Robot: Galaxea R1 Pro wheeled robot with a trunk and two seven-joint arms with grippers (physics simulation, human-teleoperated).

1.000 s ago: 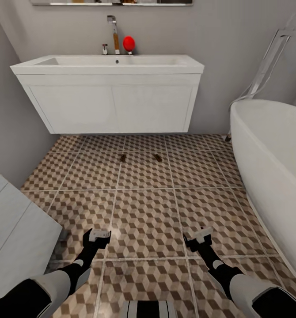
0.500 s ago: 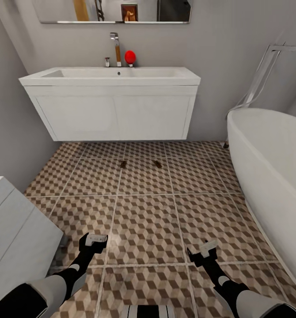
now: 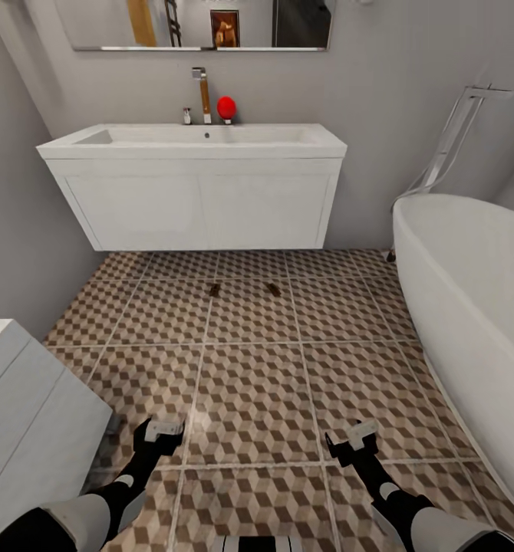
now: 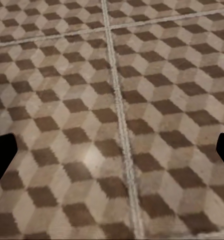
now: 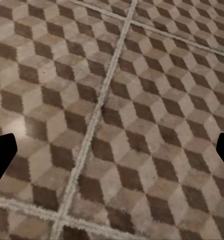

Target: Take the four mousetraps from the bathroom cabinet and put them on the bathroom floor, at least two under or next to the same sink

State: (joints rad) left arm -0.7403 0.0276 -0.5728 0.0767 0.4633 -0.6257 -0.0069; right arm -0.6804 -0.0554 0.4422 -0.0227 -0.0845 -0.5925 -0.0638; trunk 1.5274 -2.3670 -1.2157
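Beneath both my grippers spreads the bathroom floor [image 3: 253, 399], cube-patterned tiles with pale grout lines, which also shows in my left wrist view [image 4: 112, 100] and right wrist view [image 5: 112, 110]. Off to the right of my right gripper [image 3: 350, 443] curves the white bathtub [image 3: 472, 307]. Well ahead of both grippers hangs the sink [image 3: 192, 180], a white basin on a drawer-front unit, with a faucet [image 3: 201, 93] and a red ball [image 3: 225, 107] at its back edge. Beside my left gripper [image 3: 159, 433] stands a white boxy unit [image 3: 27, 429]. Two mousetraps, one [image 3: 214, 290] and another [image 3: 274, 289], lie on the tiles just in front of the sink, far ahead of my fingers. Both grippers are spread wide, holding nothing, fingertips dark at the wrist-view edges.
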